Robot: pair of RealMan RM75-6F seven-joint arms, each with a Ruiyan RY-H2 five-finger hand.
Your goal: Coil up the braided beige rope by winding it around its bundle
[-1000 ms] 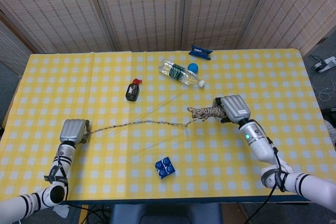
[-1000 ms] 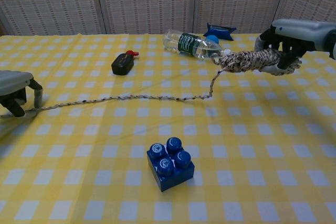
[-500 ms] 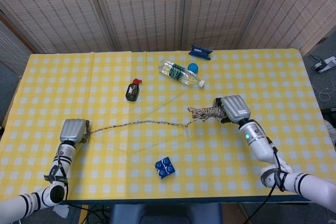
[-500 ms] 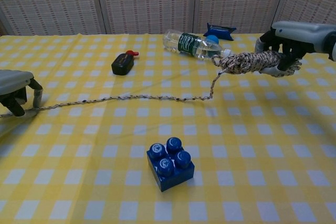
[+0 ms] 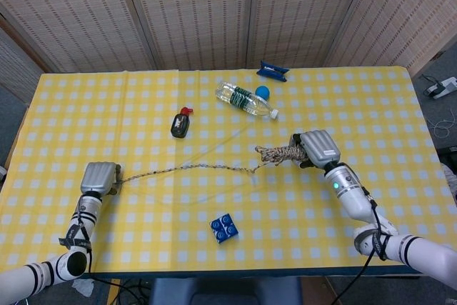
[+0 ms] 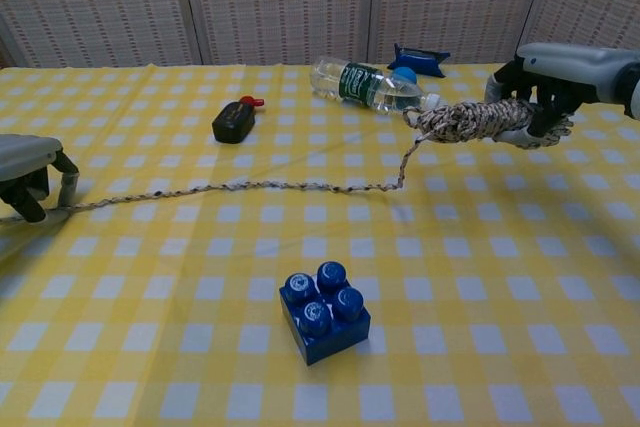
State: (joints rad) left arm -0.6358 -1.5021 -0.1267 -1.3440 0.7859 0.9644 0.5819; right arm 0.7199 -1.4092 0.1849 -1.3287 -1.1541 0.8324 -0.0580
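The braided beige rope [image 5: 193, 167] [image 6: 250, 186] runs across the yellow checked table. Its coiled bundle [image 5: 280, 153] [image 6: 465, 119] is held above the cloth in my right hand [image 5: 317, 147] [image 6: 555, 79], whose fingers curl around it. From the bundle's left end the rope drops to the table and trails left. My left hand [image 5: 99, 178] [image 6: 28, 175] grips the free end at the table's left side, fingers closed down over it.
A blue toy brick [image 5: 225, 227] [image 6: 325, 310] sits near the front edge. A clear water bottle [image 5: 245, 98] [image 6: 366, 84], a blue ball [image 5: 262, 91], a black and red gadget [image 5: 180, 123] [image 6: 234, 121] and a dark blue object [image 5: 273, 71] [image 6: 419, 59] lie behind the rope.
The right hand has held the bundle still. The left hand has kept the rope end where it was.
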